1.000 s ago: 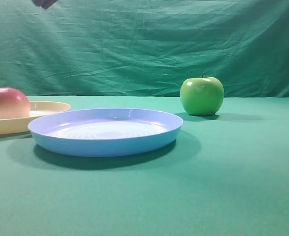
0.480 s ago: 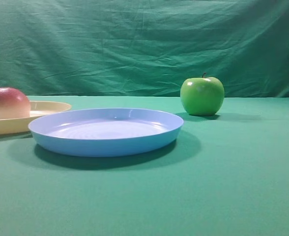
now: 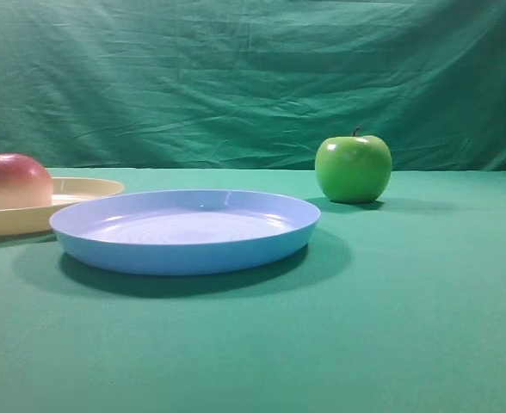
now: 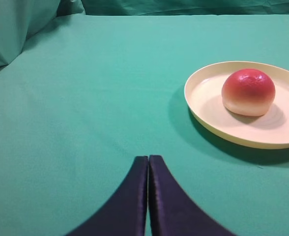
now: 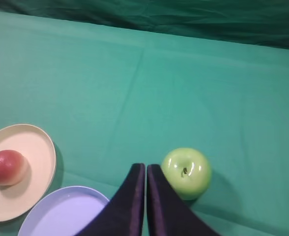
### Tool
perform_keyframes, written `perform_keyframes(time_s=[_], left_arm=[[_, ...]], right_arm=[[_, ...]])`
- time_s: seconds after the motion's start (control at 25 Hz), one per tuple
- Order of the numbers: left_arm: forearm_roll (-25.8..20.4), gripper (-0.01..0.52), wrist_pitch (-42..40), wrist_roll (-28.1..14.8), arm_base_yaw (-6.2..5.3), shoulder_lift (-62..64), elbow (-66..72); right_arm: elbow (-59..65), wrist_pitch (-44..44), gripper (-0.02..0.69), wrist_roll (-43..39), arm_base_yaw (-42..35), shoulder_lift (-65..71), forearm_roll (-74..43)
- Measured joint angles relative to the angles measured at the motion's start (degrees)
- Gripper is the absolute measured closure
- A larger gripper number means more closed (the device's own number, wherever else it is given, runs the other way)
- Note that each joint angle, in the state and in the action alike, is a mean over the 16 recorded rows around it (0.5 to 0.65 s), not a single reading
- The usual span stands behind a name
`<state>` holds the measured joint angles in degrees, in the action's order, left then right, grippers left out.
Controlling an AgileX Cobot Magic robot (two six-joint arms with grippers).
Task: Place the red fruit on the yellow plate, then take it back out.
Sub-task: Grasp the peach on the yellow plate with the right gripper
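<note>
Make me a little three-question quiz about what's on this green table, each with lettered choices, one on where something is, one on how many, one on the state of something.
1. Where does the round red peach-like fruit lie?
A. on the shallow cream-yellow plastic plate
B. on the light blue round plate
C. on the bare cloth

2. How many plates are there?
A. one
B. two
C. three

3. How is the left arm's dark tool?
A. shut and empty
B. wide open
C. shut on the glossy green apple

Answers:
1 A, the left wrist view shows the fruit resting inside the yellow rim.
2 B, one yellow and one blue appear.
3 A, its two fingers meet with nothing between them.
</note>
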<state>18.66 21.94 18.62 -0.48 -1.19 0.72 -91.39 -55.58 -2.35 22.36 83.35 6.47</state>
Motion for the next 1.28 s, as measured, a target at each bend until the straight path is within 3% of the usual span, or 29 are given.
perform_keyframes(time_s=[0.4, 0.88, 1.28], left_arm=[[0.0, 0.514, 0.0, 0.0, 0.00, 0.0, 0.0], [0.0, 0.514, 0.0, 0.0, 0.00, 0.0, 0.0], [0.0, 0.514, 0.0, 0.0, 0.00, 0.0, 0.0]], right_arm=[[26.2, 10.9, 0.665, -0.8, -5.6, -24.7, -1.9], [53.6, 25.1, 0.665, 4.1, -15.7, -52.6, -2.5], [75.8, 34.6, 0.665, 6.2, -19.1, -72.3, -2.5]])
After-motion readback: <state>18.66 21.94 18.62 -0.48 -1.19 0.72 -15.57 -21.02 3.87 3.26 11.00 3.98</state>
